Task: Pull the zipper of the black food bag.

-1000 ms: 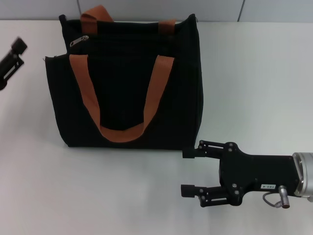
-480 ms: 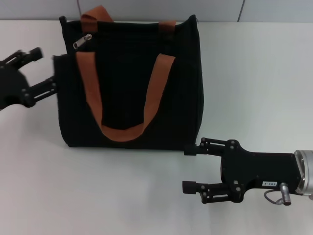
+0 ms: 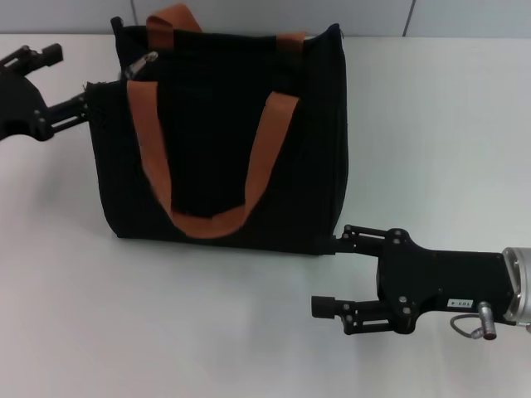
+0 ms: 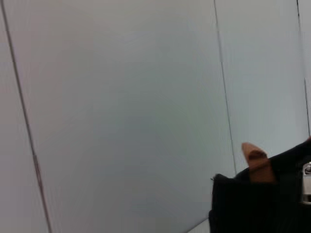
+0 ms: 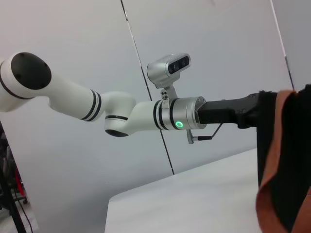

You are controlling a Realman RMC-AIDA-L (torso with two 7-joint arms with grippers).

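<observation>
The black food bag point(image 3: 224, 141) stands on the white table with its orange-brown handles point(image 3: 265, 149) facing me. The silver zipper pull point(image 3: 141, 64) sits at the top left of the bag. My left gripper point(image 3: 68, 81) is open at the bag's upper left side, its near finger point(image 3: 79, 108) touching the bag's left edge, a little left of the zipper pull. My right gripper point(image 3: 329, 274) is open and empty at the bag's lower right corner, its upper finger point(image 3: 353, 239) against the bag's bottom edge. The left wrist view shows the bag's top corner point(image 4: 252, 204) and part of the pull point(image 4: 306, 187).
The white table point(image 3: 431, 124) stretches to the right of and in front of the bag. A grey panelled wall point(image 3: 274, 15) runs behind it. The right wrist view shows the left arm point(image 5: 121, 114) reaching to the bag point(image 5: 291, 145).
My left gripper came in from the far left and sank to the bag's upper left edge. The bag shifted slightly right. My right gripper drifted a little right and up.
</observation>
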